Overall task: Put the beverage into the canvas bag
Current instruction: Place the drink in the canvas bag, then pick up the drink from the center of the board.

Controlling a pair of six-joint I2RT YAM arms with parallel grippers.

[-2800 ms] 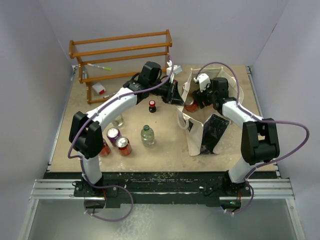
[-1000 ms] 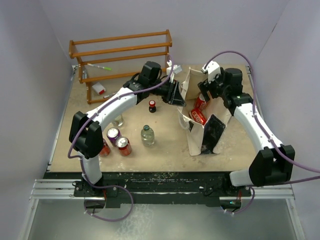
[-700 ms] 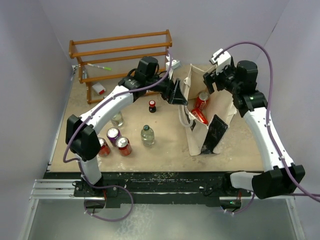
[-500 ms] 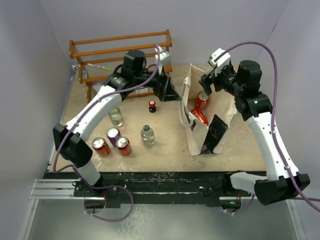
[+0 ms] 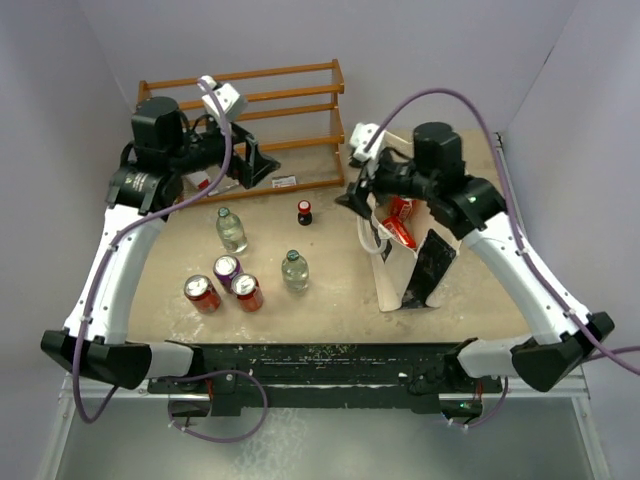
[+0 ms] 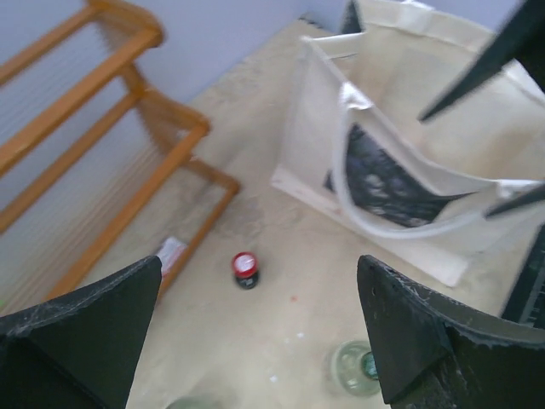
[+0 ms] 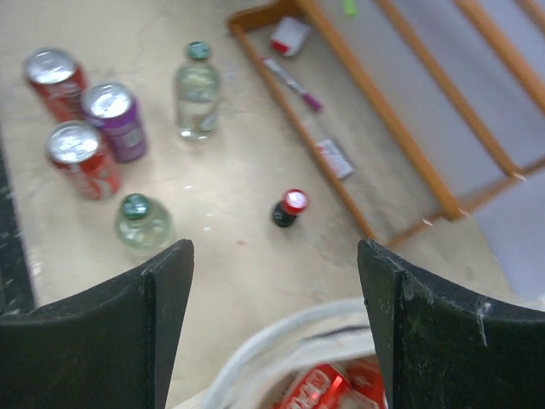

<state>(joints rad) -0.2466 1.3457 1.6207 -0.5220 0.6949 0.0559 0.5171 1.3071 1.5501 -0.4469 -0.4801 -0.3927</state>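
Fingers of the left gripper [image 5: 258, 166] stand wide apart and hold nothing, high at the far left, in front of the wooden rack [image 5: 270, 72]. The right gripper [image 5: 356, 196] also has its fingers apart and empty, at the left rim of the canvas bag [image 5: 393, 280], which stands right of centre with red cans [image 5: 399, 220] inside.

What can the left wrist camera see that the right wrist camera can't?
Only the left wrist: the black panel on the canvas bag's side. Only the right wrist: a purple can and two red cans standing on the table, plus red drink cans inside the bag. Both: the little red-capped bottle, the wooden rack, and the bag itself.
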